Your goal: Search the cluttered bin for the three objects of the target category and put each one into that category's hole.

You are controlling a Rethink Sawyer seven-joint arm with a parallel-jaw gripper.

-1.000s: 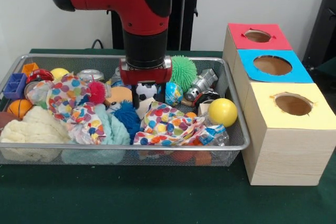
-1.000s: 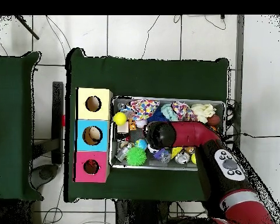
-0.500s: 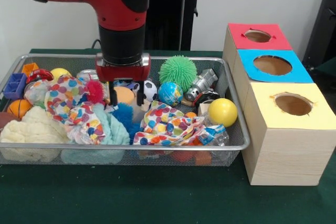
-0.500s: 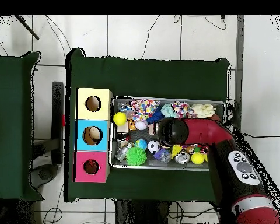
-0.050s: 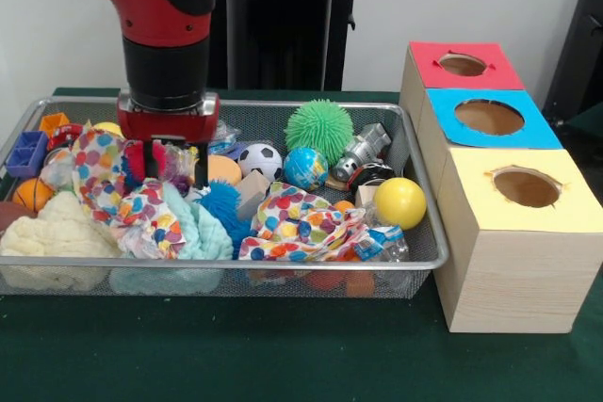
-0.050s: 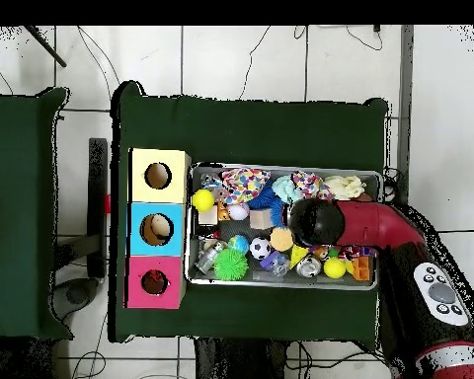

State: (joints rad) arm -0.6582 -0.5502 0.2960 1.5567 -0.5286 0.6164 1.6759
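My gripper (image 5: 175, 163) hangs low over the left half of the wire basket (image 5: 415, 185), open, its fingertips (image 5: 201, 168) down among the polka-dot cloth (image 5: 108, 171). Red fuzz (image 5: 137, 159) shows by its fingers, mostly hidden. Right of the gripper lie an orange ball (image 5: 224, 169), a soccer ball (image 5: 256, 159), a globe ball (image 5: 305, 168), a blue fuzzy ball (image 5: 224, 204), a green spiky ball (image 5: 318, 129) and a yellow ball (image 5: 399, 201). In the overhead view the arm's wrist (image 6: 315, 222) covers the gripper.
Three wooden boxes with holes stand right of the basket: red (image 5: 462, 65), blue (image 5: 488, 118), yellow (image 5: 526, 187). Cream cloth (image 5: 47, 233), teal cloth (image 5: 193, 228) and a second polka-dot cloth (image 5: 301, 223) fill the basket's front. A silver toy (image 5: 363, 151) lies near the back right.
The arm has travelled left across the basket, from over the soccer ball to the polka-dot cloth and red fuzz. The soccer ball and orange ball are now uncovered.
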